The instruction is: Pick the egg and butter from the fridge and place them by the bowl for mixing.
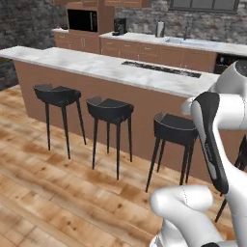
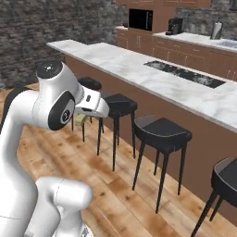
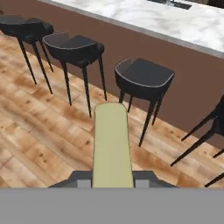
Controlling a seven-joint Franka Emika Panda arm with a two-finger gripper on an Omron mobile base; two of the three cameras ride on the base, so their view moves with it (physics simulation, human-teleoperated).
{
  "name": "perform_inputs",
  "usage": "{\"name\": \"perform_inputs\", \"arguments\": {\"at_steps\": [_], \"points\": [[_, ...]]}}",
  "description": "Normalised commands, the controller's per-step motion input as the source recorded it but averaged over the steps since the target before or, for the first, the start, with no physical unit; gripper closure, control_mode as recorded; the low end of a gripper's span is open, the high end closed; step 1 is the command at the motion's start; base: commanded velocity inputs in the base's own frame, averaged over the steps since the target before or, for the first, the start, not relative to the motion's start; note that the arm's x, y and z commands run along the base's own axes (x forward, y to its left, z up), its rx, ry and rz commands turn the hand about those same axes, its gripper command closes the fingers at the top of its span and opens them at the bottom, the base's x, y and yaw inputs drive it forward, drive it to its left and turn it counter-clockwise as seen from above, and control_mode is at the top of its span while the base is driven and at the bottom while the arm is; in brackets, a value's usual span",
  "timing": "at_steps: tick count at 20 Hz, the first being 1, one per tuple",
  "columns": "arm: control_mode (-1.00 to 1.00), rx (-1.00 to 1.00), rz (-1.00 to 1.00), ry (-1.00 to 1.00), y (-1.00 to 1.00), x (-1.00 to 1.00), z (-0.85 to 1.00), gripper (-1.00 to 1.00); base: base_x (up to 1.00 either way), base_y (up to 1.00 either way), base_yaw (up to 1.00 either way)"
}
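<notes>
butter (image 3: 112,144), clamped in gripper (image 3: 112,183), above stools (image 3: 144,78)

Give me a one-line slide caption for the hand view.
Butter clamped between the fingers, carried above the wood floor past black bar stools along the marble-topped island.

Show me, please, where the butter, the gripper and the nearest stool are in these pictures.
butter (image 3: 111,144): hand view, middle of the pale bar.
gripper (image 3: 112,181): hand view, between the fingertips clamping the bar.
nearest stool (image 3: 144,76): hand view, seat top.

Several black stools (image 1: 110,110) by marble island counter (image 1: 96,65).
</notes>
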Motion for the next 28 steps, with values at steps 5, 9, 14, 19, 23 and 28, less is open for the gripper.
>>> {"name": "perform_inputs", "arguments": {"at_steps": [5,9,14,19,23,28], "points": [[1.0,0.0,0.0,0.0,0.0,0.0,0.0,1.0,0.41,0.75,0.1],[1.0,0.0,0.0,0.0,0.0,0.0,0.0,1.0,0.47,0.82,0.01],[1.0,0.0,0.0,0.0,0.0,0.0,0.0,1.0,0.5,0.77,-0.01],[1.0,0.0,0.0,0.0,0.0,0.0,0.0,1.0,0.52,0.74,-0.03],[1.0,0.0,0.0,0.0,0.0,0.0,0.0,1.0,0.53,0.71,-0.07],[1.0,0.0,0.0,0.0,0.0,0.0,0.0,1.0,0.53,0.7,-0.08]]}}
